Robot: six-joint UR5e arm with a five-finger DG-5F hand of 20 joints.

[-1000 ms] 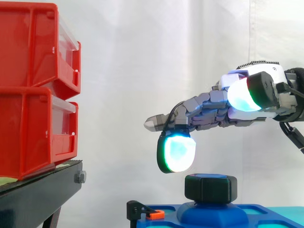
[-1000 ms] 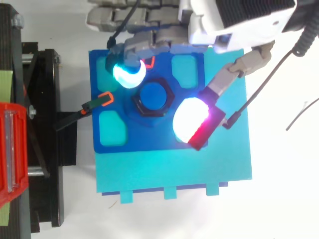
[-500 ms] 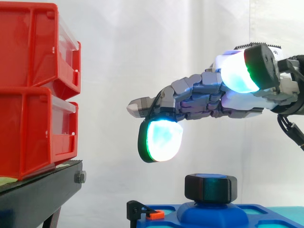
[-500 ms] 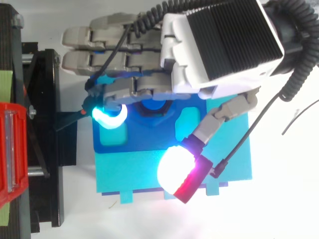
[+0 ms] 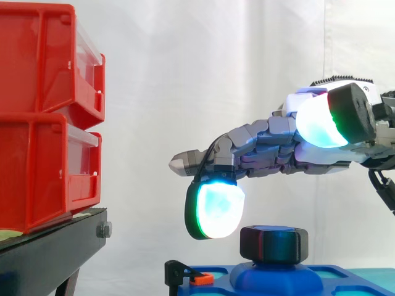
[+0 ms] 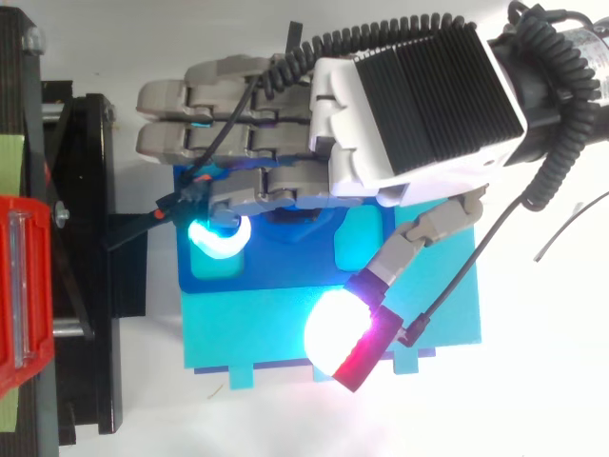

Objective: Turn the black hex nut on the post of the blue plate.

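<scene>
A white curtain [image 5: 185,74] hangs behind everything. At the left of the side view, two stacked red bins [image 5: 43,111] sit on a black stand [image 5: 52,243]. Low in front lies the blue plate [image 5: 349,274], resting on a turquoise base [image 6: 285,333].

My hand [image 5: 278,148] reaches in from the right, palm down, hovering over the plate. Most of my fingers stretch out nearly straight toward the bins. One bends downward, its glowing pad [image 5: 216,209] facing the camera, and my thumb sticks out to the side over the turquoise base. I grip nothing.

The black hex nut [image 5: 273,243] sits on the plate's upright post [image 5: 271,228], whose blue top shows just above it. The nut lies directly below my outstretched fingers, with clear air between. My lowered pad hangs on the bins' side of the nut, its lower edge about level with the nut's top, close but apparently not touching. The post's axis runs straight up, so I judge I must drop down and bring pad and thumb onto opposite flats.

A small orange clip [image 5: 202,279] sits at the plate's near-left edge.
</scene>
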